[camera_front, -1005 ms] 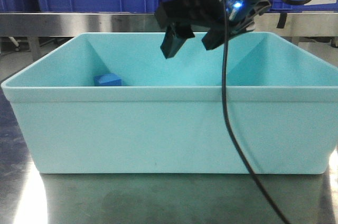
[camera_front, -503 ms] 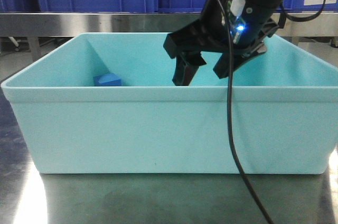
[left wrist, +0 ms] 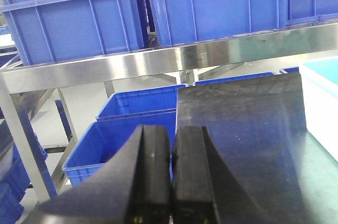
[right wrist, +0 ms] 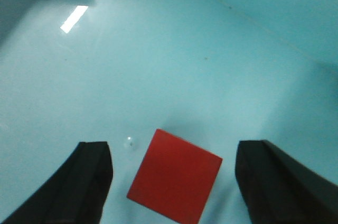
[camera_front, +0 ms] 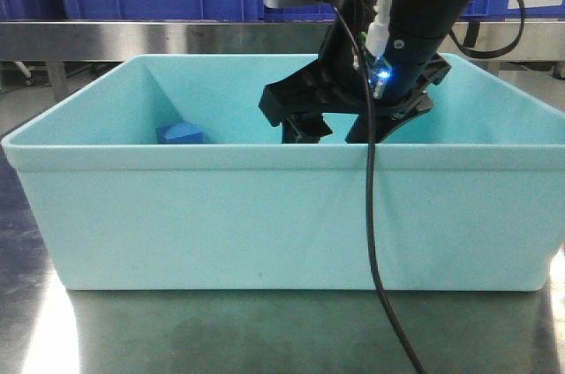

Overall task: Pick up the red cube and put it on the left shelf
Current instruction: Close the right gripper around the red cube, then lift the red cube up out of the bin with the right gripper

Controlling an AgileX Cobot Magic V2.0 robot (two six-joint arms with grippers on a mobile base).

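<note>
Barely started: left gripper [left wrist: 172, 134] pinched shut on nothing, idling by the stainless-steel left shelf [left wrist: 158, 57] loaded with ribbed blue crates [left wrist: 232, 7]; small solid-red cube [right wrist: 174, 179] not there yet, sitting on the floor of the pale teal plastic tub [camera_front: 265, 215]; right gripper [camera_front: 337, 129] tipped down inside, fingers spread wide either side, not touching; grab, lift, carry all left.

Front camera, low on the table [camera_front: 265, 339], squarely faces the tub [camera_front: 265, 215] up close; right wrist camera looks down inside it; left wrist camera faces the left shelf [left wrist: 105, 64].
</note>
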